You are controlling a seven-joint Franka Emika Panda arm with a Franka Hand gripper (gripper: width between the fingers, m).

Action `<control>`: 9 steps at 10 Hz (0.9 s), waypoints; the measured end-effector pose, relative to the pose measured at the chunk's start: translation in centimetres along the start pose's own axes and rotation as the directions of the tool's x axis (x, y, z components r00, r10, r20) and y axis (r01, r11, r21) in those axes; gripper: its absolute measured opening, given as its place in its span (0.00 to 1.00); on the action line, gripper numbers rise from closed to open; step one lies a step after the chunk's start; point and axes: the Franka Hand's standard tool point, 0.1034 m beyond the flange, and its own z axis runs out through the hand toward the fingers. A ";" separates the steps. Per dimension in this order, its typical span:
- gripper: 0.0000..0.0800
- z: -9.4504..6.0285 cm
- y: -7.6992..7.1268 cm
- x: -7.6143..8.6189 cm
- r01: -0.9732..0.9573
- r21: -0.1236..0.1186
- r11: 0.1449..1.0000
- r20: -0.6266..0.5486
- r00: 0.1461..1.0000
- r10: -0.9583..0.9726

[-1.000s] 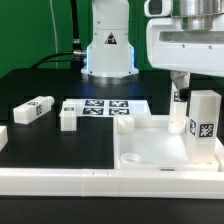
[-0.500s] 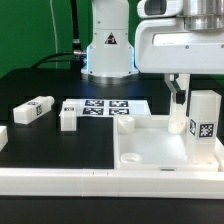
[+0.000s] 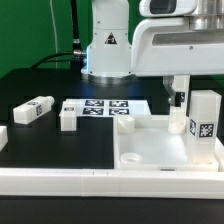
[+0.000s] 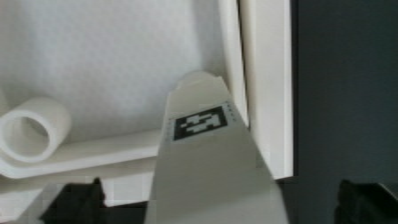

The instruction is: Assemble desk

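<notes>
The white desk top (image 3: 150, 150) lies at the exterior view's right, its raised rim up. One square white leg (image 3: 204, 118) with a black-and-white tag stands upright in its far right corner. My gripper (image 3: 190, 95) hangs open around the top of that leg, apart from it. In the wrist view the leg (image 4: 210, 150) rises between my dark fingertips (image 4: 71, 205), with a gap on each side. A round socket (image 4: 27, 135) and the rim (image 4: 263, 80) of the top show beside it.
Loose white legs lie on the black table: one (image 3: 35, 110) tilted at the left, one (image 3: 68, 117) and one (image 3: 125, 124) by the marker board (image 3: 100, 108). The robot base (image 3: 107, 45) stands behind. A long white rail (image 3: 60, 180) runs along the front.
My hand has turned in place. The upright leg has stayed in its corner and the jaws have stayed wide.
</notes>
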 end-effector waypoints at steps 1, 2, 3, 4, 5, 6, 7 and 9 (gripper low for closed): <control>0.81 0.0 0.1 0.0 0.048 0.000 0.999 0.000 0.999 -0.048; 0.66 0.0 0.1 0.0 0.035 0.001 0.999 0.000 0.999 -0.035; 0.48 0.0 0.1 0.0 0.035 0.001 0.999 0.000 0.999 -0.035; 0.48 0.0 0.1 0.0 0.022 0.001 1.000 0.000 1.000 -0.022; 0.36 0.0 0.1 0.0 0.008 0.001 1.000 0.000 1.000 -0.008; 0.36 0.0 0.1 0.0 0.009 0.001 1.000 0.000 1.000 -0.009; 0.36 0.0 0.1 0.0 -0.003 0.001 1.000 0.000 1.000 0.003; 0.36 -0.1 0.5 0.2 -0.200 0.003 0.980 -0.009 0.980 0.200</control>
